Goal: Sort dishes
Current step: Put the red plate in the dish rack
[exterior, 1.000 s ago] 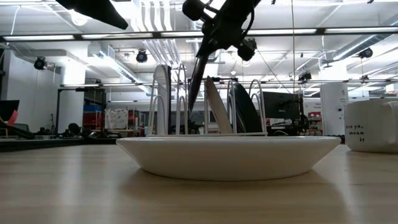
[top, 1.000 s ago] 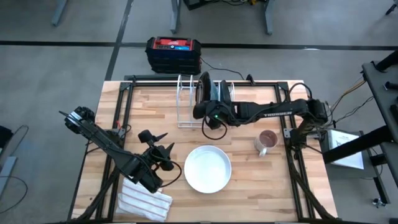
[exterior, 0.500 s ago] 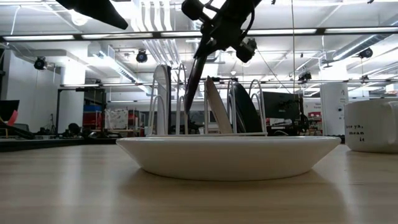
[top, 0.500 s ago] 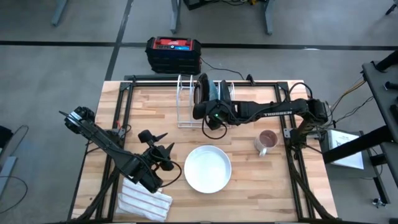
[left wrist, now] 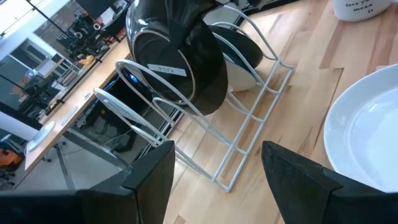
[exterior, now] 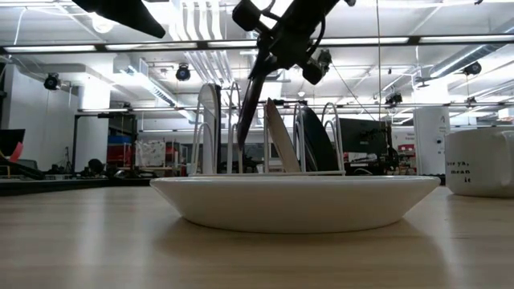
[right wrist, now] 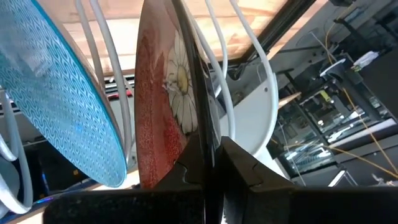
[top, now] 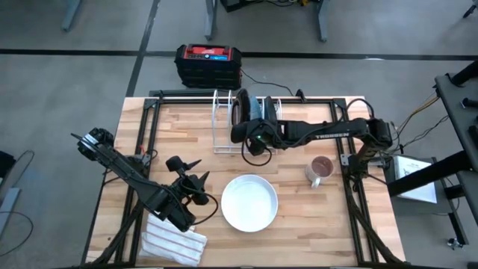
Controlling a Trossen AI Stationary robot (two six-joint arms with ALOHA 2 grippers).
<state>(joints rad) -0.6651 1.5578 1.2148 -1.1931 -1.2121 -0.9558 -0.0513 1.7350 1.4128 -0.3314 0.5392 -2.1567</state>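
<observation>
Table (top: 187, 131): pale wooden planks, visible grain, dark metal frame round the edges.
Rack (top: 224, 123): thin white wire bent into tall loops, standing at the far edge of the table; seen from the low camera as a row of arches (exterior: 210, 128).
Red dish (right wrist: 163, 106): round, speckled red with a pale daisy mark, standing on edge between two rack wires; from the left wrist view only its glossy dark underside shows (left wrist: 177, 59), carrying a small white label.
Right gripper (top: 245, 119): fingers pinched tight on the rim of the red dish, over the rack; its own camera sees the dark rim edge-on, running down between the fingers.
Light blue dish (right wrist: 59, 93): fine scale-like pattern, upright in the slot beside the red one, partly cut off by the frame.
Dark blue-grey dish (left wrist: 239, 50): mostly hidden behind the red dish's back, so only a dark curve with a paler inside shows.
White dish (top: 249, 202): plain, shallow and smooth, lying flat on the near middle of the table, well apart from the rack.
Left gripper (top: 196, 188): fingers spread wide, holding nothing, well above the table just beside the white dish.
Mug (top: 320, 169): small, pale, glazed, dark inside, right of the white dish; print on it ends "mean it".
Cloth (top: 173, 243): folded, white with thin stripes, at the near edge, partly under the left arm.
Hard to tell: whether the red dish's lower edge rests on the rack base.
</observation>
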